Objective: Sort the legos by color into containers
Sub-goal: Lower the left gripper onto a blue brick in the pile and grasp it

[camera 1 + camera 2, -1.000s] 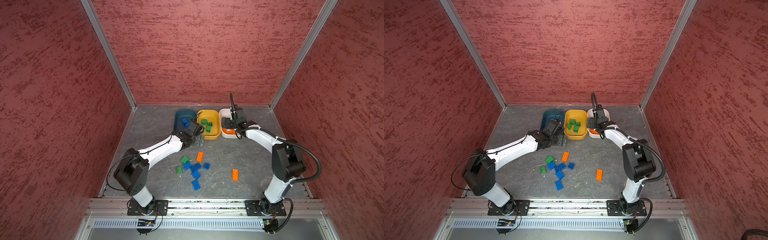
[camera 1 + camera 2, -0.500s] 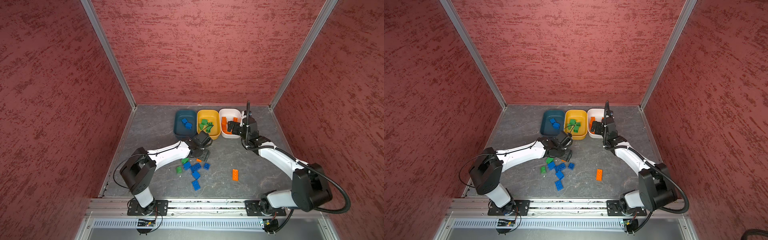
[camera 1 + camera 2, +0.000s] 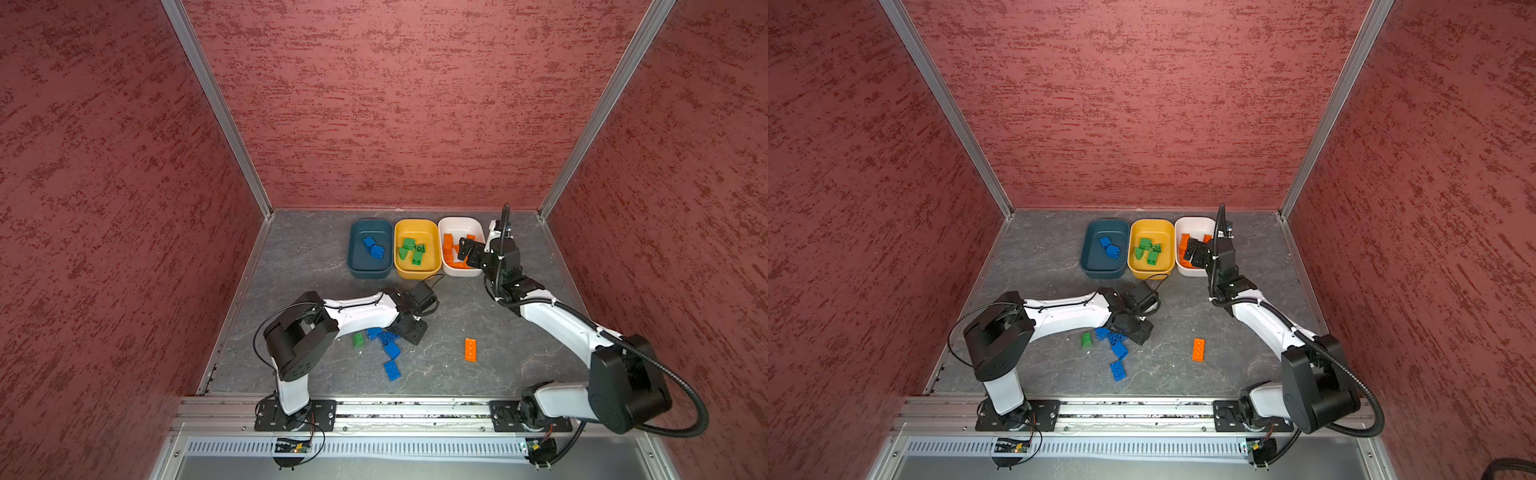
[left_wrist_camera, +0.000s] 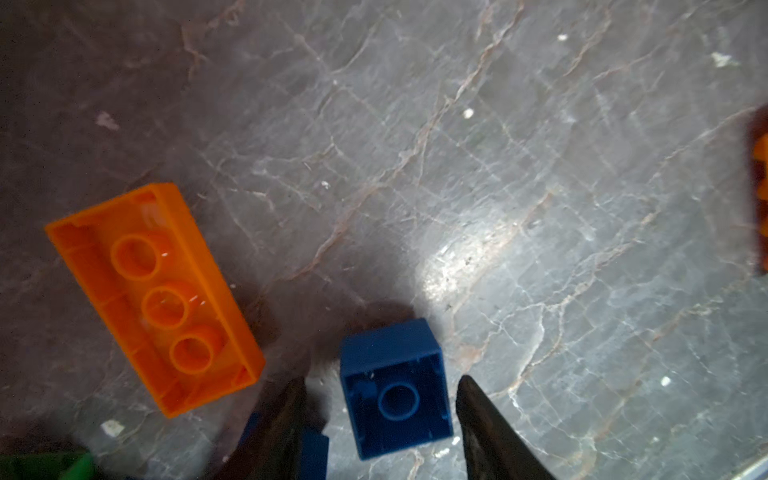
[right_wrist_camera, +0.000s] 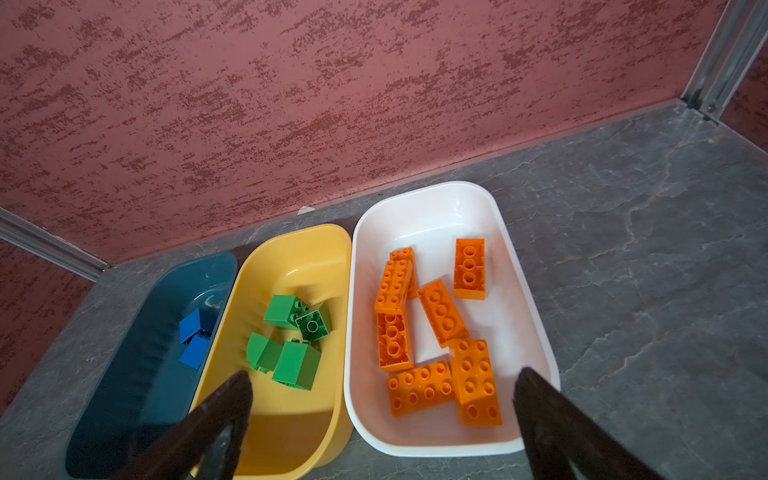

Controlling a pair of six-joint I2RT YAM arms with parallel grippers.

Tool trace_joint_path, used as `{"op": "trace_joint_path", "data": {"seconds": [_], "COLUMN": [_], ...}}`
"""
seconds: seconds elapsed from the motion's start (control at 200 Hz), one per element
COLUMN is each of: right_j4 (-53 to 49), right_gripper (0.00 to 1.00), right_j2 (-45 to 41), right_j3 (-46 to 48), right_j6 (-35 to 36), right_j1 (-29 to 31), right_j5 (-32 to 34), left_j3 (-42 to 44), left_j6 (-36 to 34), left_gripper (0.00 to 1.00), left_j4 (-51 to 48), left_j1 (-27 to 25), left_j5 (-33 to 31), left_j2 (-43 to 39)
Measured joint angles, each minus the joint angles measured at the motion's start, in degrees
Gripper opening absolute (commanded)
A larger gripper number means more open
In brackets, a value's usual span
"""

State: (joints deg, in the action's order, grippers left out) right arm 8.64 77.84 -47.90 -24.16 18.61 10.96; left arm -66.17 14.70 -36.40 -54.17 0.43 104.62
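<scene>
1. Both top views: the left arm has dropped from the 12 o'clock tubs (image 3: pixel 415 227) to the loose blue bricks (image 3: pixel 391 351) at 6 o'clock.
2. Left wrist: the left jaws, apart, are closing around a blue square plastic brick (image 4: pixel 395 390), so a pick is starting.
3. Right wrist: the right jaws are wide and empty over the white plastic tub (image 5: pixel 436 216). Grey veined tabletop (image 5: pixel 623 249), red walls (image 5: pixel 374 83).

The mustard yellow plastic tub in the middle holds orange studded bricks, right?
No, the mustard yellow plastic tub in the middle holds green studded bricks; the right wrist view shows it. The orange bricks lie in the white plastic tub.
</scene>
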Motion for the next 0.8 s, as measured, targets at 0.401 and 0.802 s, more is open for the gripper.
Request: {"op": "trace_joint_path", "data": {"seconds": [0.401,0.802], "right_j4": [-0.2,-1.2], "right_gripper": [0.99,0.99], "right_j2": [0.0,-0.1], "right_j3": [0.0,-0.4], "right_j6": [0.0,1.0], "right_j1": [0.0,0.0], "right_j5": [0.0,-6.8], "left_j3": [-2.0,1.8], "left_j6": [0.1,0.1], "left_gripper": [0.36,0.27], "left_j4": [0.7,6.0], "left_j1": [-1.2,2.3], "left_j5": [-1.9,-6.1], "left_j2": [2.6,-6.7]}}
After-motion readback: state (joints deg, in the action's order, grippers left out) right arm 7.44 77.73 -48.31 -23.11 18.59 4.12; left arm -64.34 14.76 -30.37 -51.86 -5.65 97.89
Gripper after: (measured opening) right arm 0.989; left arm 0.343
